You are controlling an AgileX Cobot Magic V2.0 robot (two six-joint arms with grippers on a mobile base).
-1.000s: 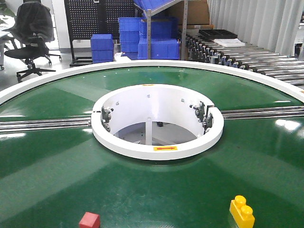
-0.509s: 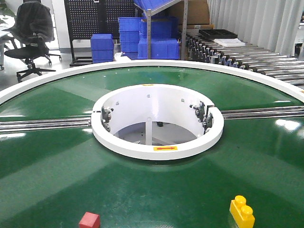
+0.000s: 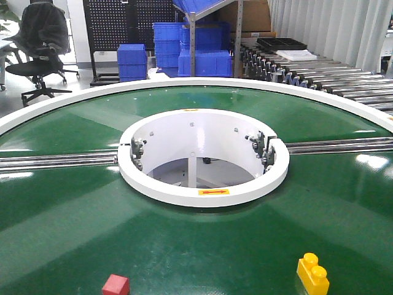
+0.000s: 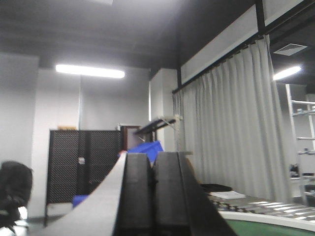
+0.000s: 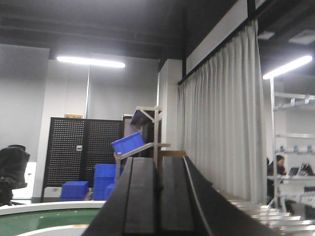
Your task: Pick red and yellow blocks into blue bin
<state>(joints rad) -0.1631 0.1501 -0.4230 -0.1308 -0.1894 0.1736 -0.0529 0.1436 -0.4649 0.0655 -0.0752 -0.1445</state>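
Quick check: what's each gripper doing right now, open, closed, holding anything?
Left gripper: closed, holding nothing.
Right gripper: closed, holding nothing.

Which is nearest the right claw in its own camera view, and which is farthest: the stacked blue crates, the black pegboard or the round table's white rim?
Counting from the right claw, which is shut:
1. The white rim, low on the left, is nearest.
2. The stacked blue crates, left of centre, stand beyond the rim.
3. The black pegboard is behind the crates.
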